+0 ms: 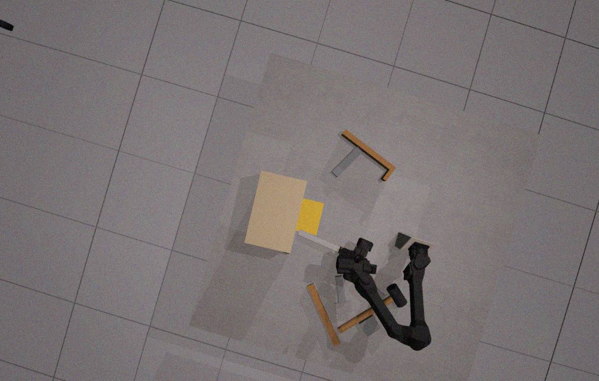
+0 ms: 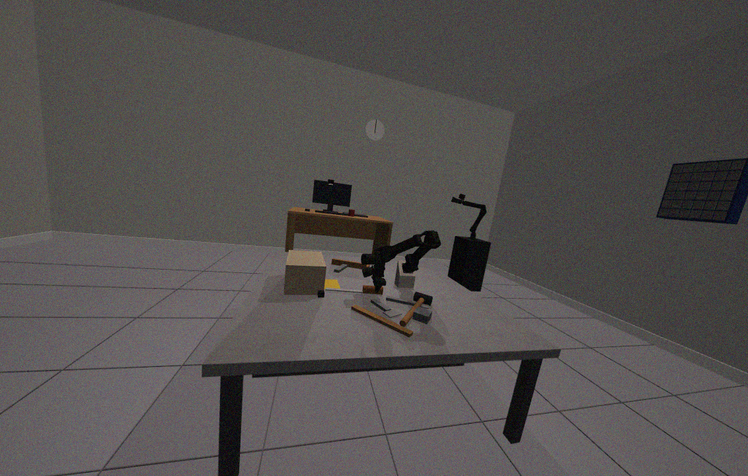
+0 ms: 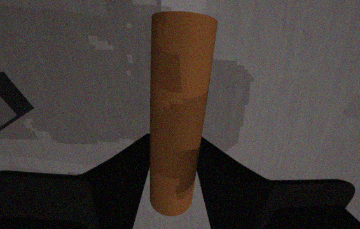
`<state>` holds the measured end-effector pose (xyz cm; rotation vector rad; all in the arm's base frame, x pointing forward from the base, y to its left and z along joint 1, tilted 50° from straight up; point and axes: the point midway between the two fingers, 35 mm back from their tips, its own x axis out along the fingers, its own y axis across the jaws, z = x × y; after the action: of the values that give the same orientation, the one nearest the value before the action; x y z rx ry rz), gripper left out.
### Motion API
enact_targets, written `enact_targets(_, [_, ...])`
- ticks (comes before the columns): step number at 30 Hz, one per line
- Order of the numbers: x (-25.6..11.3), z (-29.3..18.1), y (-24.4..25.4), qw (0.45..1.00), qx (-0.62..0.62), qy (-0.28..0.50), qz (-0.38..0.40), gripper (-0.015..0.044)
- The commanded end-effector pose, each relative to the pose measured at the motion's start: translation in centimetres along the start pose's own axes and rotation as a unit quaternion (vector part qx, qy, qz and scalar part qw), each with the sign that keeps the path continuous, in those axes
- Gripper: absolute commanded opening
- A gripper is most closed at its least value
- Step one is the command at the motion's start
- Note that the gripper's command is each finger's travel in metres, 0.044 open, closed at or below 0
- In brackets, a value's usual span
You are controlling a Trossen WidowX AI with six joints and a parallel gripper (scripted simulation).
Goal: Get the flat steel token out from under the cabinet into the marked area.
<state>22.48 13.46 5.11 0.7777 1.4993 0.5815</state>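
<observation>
My gripper is shut on the round orange-brown wooden handle of a tool, low over the table. The tool's pale, thin shaft runs toward the cabinet. Its far end shows at the cabinet's front edge, by the near corner of the yellow marked area; whether any of it reaches under the cabinet I cannot tell. The beige cabinet stands behind the yellow marked area. No token shows in any view; the vent slots are not visible.
An L-shaped wooden piece with a grey strip lies on the far side. A wooden bar, a black-headed mallet and a grey block lie nearer. A pale block stands by the arm's base.
</observation>
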Motion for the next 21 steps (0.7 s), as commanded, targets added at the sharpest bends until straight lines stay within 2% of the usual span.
enact_targets(1, [-0.2,-0.1,0.5,1.000,0.014,0.000,0.000,0.0000])
enact_targets(21, [-0.3,-0.6,3.1,1.000,0.029,0.000,0.000,0.0000])
